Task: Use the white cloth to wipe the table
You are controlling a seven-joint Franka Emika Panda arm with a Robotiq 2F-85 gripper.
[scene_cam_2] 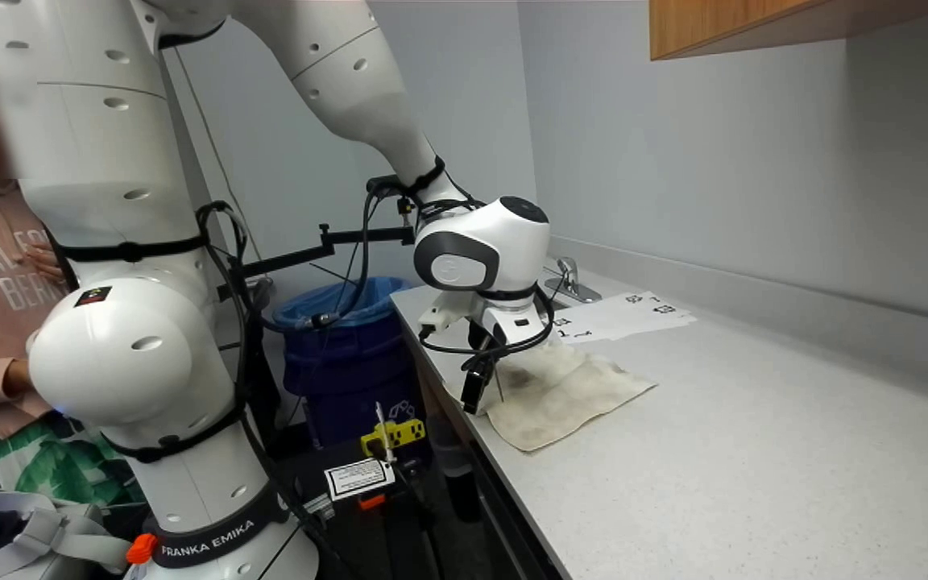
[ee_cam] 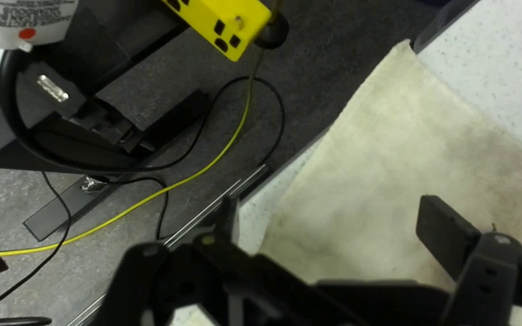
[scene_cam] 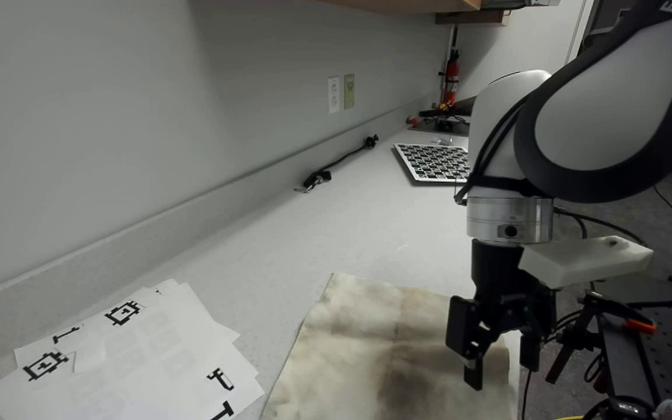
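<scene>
The long, smooth white countertop table (scene_cam_2: 714,475) bears the large, brown-stained cream-white fabric cloth (scene_cam: 336,344), spread along its front edge. The cloth lies below the black, two-fingered gripper (ee_cam: 333,217), its jaws wide apart and gripping nothing, one finger (ee_cam: 444,231) above cloth; descending probably comes next. One cloth corner points outward, seeming to overhang that edge; its longer axis I cannot tell.

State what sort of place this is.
Probably a robotics lab or workroom, though I can't be certain: a Franka robot arm stands beside a long white countertop, marker-printed paper sheets lie on it, and a faucet shows near its far end in an exterior view.
</scene>
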